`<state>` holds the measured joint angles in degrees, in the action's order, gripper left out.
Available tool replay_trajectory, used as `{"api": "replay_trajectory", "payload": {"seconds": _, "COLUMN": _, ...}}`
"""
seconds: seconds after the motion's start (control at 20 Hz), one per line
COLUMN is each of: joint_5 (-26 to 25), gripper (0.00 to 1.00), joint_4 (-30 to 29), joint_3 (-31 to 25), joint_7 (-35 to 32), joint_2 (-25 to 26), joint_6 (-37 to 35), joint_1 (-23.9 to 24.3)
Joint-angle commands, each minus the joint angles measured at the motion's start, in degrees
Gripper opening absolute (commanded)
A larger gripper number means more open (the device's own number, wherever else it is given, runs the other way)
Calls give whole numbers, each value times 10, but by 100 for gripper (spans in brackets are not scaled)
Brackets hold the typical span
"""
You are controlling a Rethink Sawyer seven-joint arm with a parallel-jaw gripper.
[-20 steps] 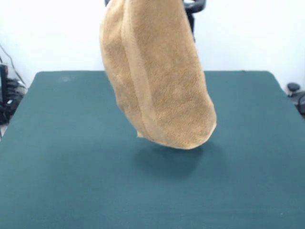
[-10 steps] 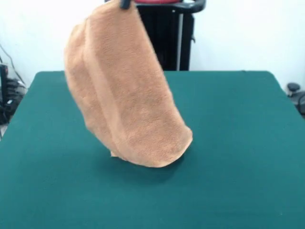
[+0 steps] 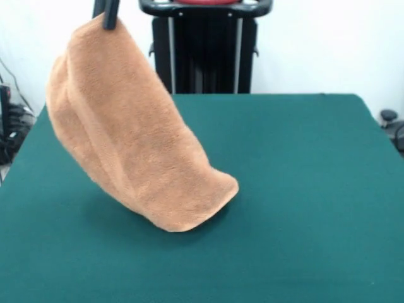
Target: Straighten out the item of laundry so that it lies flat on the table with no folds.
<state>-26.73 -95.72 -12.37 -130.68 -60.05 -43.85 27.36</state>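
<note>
One corner of the light orange-tan terry towel (image 3: 132,145) is pinched in the black gripper (image 3: 108,19), its bottom edge brushing the dark green felt table (image 3: 303,164), apparently to drag folds flat.

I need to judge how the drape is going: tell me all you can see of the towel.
The towel is light orange-tan terry, soft and thick looking, with one woven band running down it. It hangs doubled over from the gripper, pinched at its top corner near the picture's upper left, and slants down to the right. Its rounded lower end looks to rest on the green table, with a shadow beneath. It is still folded, not flat. No label shows.
</note>
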Motion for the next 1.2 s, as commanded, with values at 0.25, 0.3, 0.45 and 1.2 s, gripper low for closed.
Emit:
{"api": "replay_trajectory", "payload": {"seconds": 0.25, "joint_5": -23, "gripper": 0, "joint_4": -96, "joint_3": -117, "joint_7": 234, "joint_2": 21, "joint_6": 49, "joint_1": 64}}
{"api": "replay_trajectory", "payload": {"seconds": 0.3, "joint_5": -25, "gripper": 0, "joint_4": -96, "joint_3": -122, "joint_7": 238, "joint_2": 23, "joint_6": 52, "joint_1": 71}}
{"api": "replay_trajectory", "payload": {"seconds": 0.45, "joint_5": -29, "gripper": 0, "joint_4": -96, "joint_3": -131, "joint_7": 242, "joint_2": 27, "joint_6": 52, "joint_1": 84}}
{"api": "replay_trajectory", "payload": {"seconds": 1.2, "joint_5": 13, "gripper": 0, "joint_4": -110, "joint_3": -152, "joint_7": 245, "joint_2": -52, "joint_6": -50, "joint_1": 90}}
